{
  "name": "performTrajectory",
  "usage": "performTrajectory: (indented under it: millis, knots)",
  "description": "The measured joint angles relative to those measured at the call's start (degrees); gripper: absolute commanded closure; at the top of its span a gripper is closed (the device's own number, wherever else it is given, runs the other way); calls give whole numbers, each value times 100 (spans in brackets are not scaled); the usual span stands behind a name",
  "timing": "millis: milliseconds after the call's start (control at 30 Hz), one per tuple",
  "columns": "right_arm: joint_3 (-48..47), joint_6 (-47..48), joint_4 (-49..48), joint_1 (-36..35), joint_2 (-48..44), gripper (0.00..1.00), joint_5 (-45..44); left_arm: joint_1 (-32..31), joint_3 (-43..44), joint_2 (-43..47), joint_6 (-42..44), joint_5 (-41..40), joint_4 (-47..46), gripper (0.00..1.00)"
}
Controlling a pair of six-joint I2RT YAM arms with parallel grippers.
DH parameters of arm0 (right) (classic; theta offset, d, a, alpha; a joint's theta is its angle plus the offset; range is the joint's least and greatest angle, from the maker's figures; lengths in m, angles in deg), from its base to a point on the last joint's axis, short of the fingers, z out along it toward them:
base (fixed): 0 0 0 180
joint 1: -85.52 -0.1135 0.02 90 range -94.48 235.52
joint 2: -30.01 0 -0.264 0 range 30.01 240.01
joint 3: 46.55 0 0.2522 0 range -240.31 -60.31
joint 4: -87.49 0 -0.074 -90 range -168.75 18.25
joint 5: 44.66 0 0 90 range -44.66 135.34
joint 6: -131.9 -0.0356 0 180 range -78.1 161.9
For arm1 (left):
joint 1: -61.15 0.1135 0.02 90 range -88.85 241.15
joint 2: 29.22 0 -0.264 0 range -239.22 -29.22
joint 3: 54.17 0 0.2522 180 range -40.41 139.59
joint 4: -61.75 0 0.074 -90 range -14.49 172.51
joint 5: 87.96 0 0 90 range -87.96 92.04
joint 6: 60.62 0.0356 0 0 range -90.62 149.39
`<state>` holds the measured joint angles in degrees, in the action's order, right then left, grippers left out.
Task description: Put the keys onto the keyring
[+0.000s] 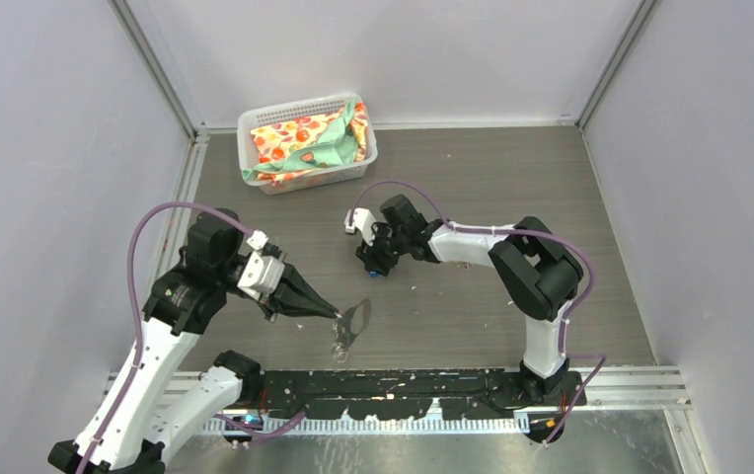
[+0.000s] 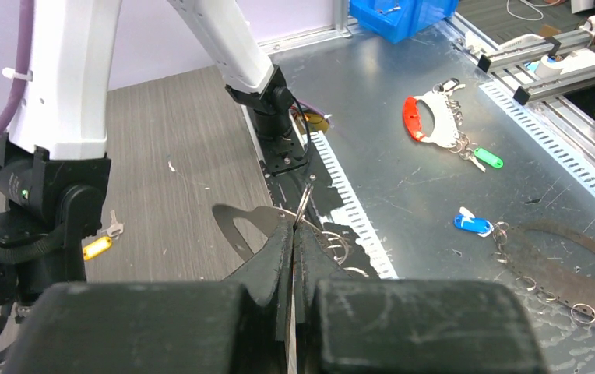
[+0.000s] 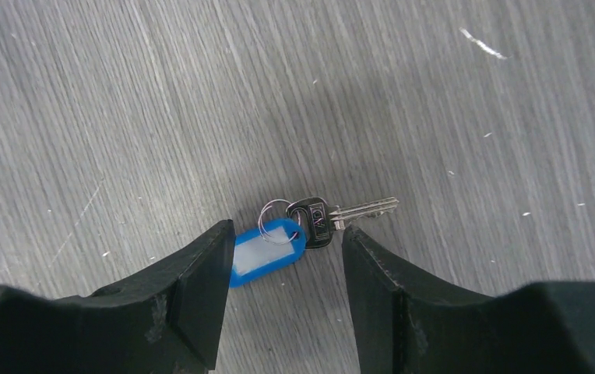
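Right wrist view looks straight down on the blue key (image 3: 283, 241), which lies flat on the grey surface (image 1: 472, 178): a blue tag joined by a small wire loop to a dark-headed key whose blade points to the right. The right tool (image 3: 288, 238) hangs just above it with its jaws apart, one on each side of the tag, and it is grasping nothing yet. I judge that the step in hand is to pick up this key. To do it well, the tool should come down straight and close on the thick blue tag, not on the thin blade, so that the wire loop remains free for threading. The left tool (image 1: 329, 311) is clenched on the edge of the keyring (image 1: 356, 318), the flat metal piece with an oval hole near the front of the surface, and it should hold this piece steady. The yellow key (image 2: 96, 248) lies on the surface close to the right arm. At the far side stands a white basket (image 1: 299, 104) with a folded flowery cloth (image 1: 304, 138) in it; no key is visible inside.
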<state>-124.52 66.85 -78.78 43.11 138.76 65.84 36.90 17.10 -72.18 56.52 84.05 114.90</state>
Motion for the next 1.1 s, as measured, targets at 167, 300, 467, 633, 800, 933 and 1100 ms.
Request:
performTrajectory:
  millis: [167,300,467,633,800,933,1100]
  knots:
    - [-105,168,136,-28,195,48,-4,0,0,11,-31,-2,-15,100]
    - [-151,236,208,-70,212,58,-35,0,0,17,-87,-4,-15,100]
    - [-184,264,256,-103,225,76,-52,0,0,42,-127,-20,-17,100]
    - [-216,282,225,-103,208,98,-70,0,0,61,-136,-22,-20,100]
    - [-214,260,350,-105,210,99,-92,0,2,63,-144,-22,-63,100]
    - [-212,234,356,-105,208,88,-92,0,0,63,-149,-22,-103,100]
    - [-120,101,323,-101,105,76,-125,0,2,63,-162,-22,-107,100]
